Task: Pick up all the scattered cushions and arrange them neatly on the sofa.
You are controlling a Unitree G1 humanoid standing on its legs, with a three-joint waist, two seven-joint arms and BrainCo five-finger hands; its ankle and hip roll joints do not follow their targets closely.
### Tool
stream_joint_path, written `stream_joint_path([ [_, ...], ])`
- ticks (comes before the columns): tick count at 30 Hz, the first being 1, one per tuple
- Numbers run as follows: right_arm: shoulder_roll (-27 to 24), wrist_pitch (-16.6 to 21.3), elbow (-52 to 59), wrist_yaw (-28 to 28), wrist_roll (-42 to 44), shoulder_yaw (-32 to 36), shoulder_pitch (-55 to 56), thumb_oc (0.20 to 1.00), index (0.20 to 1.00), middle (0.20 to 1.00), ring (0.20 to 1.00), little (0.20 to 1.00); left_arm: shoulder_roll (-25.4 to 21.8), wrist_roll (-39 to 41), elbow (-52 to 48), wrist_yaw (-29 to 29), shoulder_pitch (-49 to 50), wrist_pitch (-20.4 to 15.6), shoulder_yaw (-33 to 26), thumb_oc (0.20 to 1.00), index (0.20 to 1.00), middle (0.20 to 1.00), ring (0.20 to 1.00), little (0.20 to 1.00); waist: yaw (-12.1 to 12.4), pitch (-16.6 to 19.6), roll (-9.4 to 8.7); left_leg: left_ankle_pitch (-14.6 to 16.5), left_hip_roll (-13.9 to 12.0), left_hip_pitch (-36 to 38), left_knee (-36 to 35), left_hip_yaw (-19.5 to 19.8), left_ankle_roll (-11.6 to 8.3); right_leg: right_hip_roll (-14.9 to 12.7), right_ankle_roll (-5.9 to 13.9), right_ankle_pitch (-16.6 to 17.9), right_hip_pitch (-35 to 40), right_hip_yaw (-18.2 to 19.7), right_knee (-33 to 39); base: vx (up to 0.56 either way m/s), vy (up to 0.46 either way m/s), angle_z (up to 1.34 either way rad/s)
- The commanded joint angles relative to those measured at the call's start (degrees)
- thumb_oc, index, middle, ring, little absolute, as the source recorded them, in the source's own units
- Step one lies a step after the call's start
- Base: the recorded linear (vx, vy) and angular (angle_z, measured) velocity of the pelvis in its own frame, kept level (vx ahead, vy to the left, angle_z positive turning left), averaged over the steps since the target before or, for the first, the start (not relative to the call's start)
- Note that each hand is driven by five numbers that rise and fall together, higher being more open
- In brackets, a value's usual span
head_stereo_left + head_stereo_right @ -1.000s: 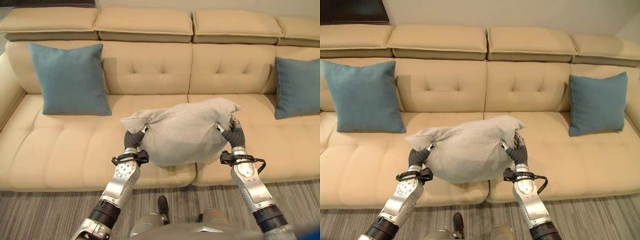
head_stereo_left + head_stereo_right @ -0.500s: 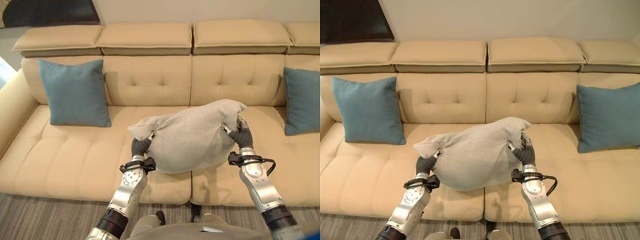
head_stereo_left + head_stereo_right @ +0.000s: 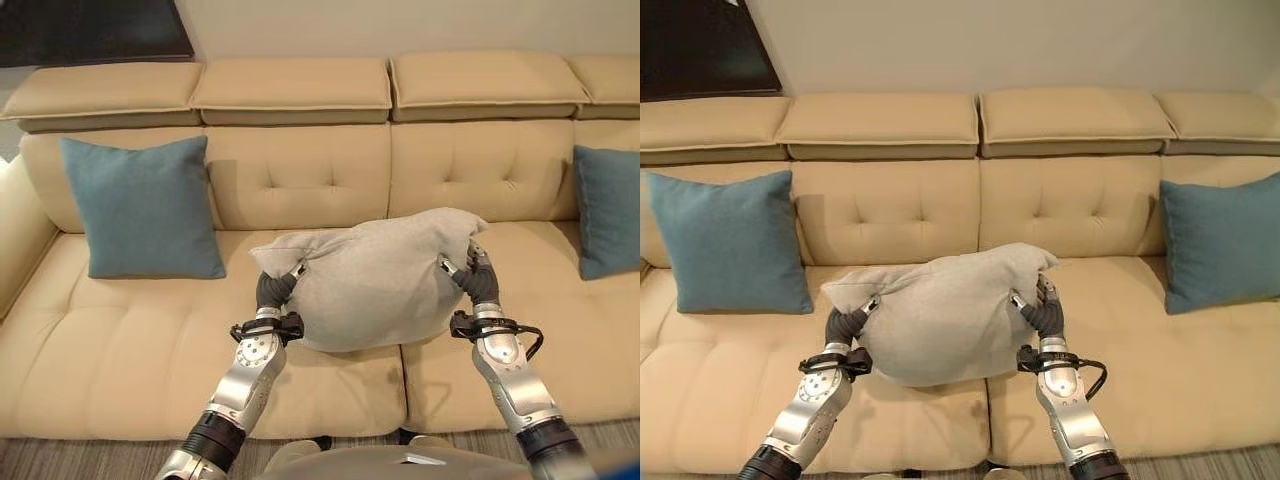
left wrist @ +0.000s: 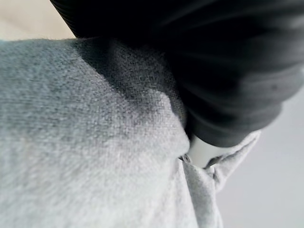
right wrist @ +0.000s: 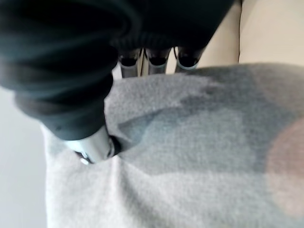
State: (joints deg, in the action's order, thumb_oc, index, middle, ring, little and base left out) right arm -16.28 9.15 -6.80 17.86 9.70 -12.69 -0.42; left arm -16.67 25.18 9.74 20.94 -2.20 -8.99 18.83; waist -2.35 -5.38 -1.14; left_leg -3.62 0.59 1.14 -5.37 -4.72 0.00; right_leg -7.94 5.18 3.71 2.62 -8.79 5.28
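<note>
left eye view: a grey cushion (image 3: pixel 375 275) is held up between the left hand (image 3: pixel 272 292) and the right hand (image 3: pixel 479 281), clear of the seat and over the middle of a beige sofa (image 3: pixel 130 330). a teal cushion (image 3: pixel 142 207) is propped upright against the backrest on the left, and a second teal cushion (image 3: pixel 606 210) is propped at the far right. the middle of the backrest is seen bare between them.

right eye view: the same grip is seen from the other eye, the cushion being pinched at its two side edges, with its fabric bunched at the left corner and its belly sagging between the arms.

left wrist view: the grey fabric is seen pressed against the hand's dark cover. one digit is seen dug into a fold of the cloth, so the left fingers are judged to be closed on the cushion.

right wrist view: the thumb is seen pressed into the cloth and the dark-tipped fingers (image 5: pixel 154 60) are hooked over the cushion's far edge, pinching it.

the step in hand is judged to be the placing. it would be done best if the cushion were carried forward level, stood upright against the bare middle backrest, and let go by both hands together.
</note>
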Motion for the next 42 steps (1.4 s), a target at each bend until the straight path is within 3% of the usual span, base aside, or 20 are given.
stream_joint_path([
  [1,-0.28,4.93,4.91,-0.2,-3.17,-0.22,-7.59,0.2,0.2,0.2,0.2,0.2,2.12,-3.89,-5.63,-1.62,-7.85,-4.75,1.85,0.2,0.2,0.2,0.2,0.2,0.28,3.59,-0.38,5.44,-1.74,0.67,2.89,-1.84,-2.64,2.2,2.39,-5.74,1.15,1.84,-3.88,0.12,0.036,-0.03],
  [8,-2.75,4.61,3.79,2.84,-6.49,-1.05,-16.47,0.2,0.2,0.2,0.2,0.2,2.57,-4.8,-3.33,0.76,-16.77,-5.49,3.06,0.2,0.2,0.2,0.2,0.2,0.04,3.16,-0.12,4.91,-1.75,0.12,0.96,-2.4,-2.73,1.99,2.98,-4.68,-0.26,1.95,-2.51,0.04,-0.01,-0.06],
  [13,-4.94,3.72,-1.94,7.28,-8.15,-4.4,-32.63,0.2,0.2,0.2,0.2,0.2,2.27,-4.62,2.71,4.75,-34.59,-7.48,5.51,0.2,0.2,0.2,0.2,0.2,-0.74,1.23,0.69,2.07,-2.42,-8.7,0.37,-1.87,-3.61,2.73,3.34,-1.43,-9.2,2.56,-0.59,-0.1,-0.063,-0.02],
  [24,-9.75,3.42,-13.85,10.53,-7.38,-9.24,-53.05,0.2,0.2,0.2,0.2,0.2,-3.01,-3.96,15.95,8.51,-54.21,-10.14,7.34,0.2,0.2,0.2,0.2,0.2,-1.23,2.52,1.33,-1.46,-2.76,-20.74,0.37,-1.21,-5.36,3.32,3.66,1.52,-21.02,3.25,-0.28,-0.04,-0.036,-0.01],
  [31,-9.67,2.91,-17.38,10.8,-6.77,-10.52,-56.1,0.2,0.2,0.2,0.2,0.2,-2.64,-1.83,18.66,9.08,-56.0,-11.03,6.58,0.2,0.2,0.2,0.2,0.2,-1.26,1.4,2.31,-2.5,-2.63,-24.28,0.37,-1.57,-5.99,3.28,3.82,2.23,-24.85,3.34,-0.28,0.0,-0.01,-0.02],
  [42,-7.3,2.85,-21.71,11.01,-5.93,-9.89,-54.35,0.2,0.2,0.2,0.2,0.2,-1.74,-2.17,21.87,8.96,-55.56,-9.61,6.1,0.2,0.2,0.2,0.2,0.2,-1.38,-1.89,3.19,-3.34,-2.57,-26.76,0.37,-1.69,-6.4,3.17,3.87,3.02,-27.9,3.22,-0.31,-0.01,-0.008,-0.02],
])
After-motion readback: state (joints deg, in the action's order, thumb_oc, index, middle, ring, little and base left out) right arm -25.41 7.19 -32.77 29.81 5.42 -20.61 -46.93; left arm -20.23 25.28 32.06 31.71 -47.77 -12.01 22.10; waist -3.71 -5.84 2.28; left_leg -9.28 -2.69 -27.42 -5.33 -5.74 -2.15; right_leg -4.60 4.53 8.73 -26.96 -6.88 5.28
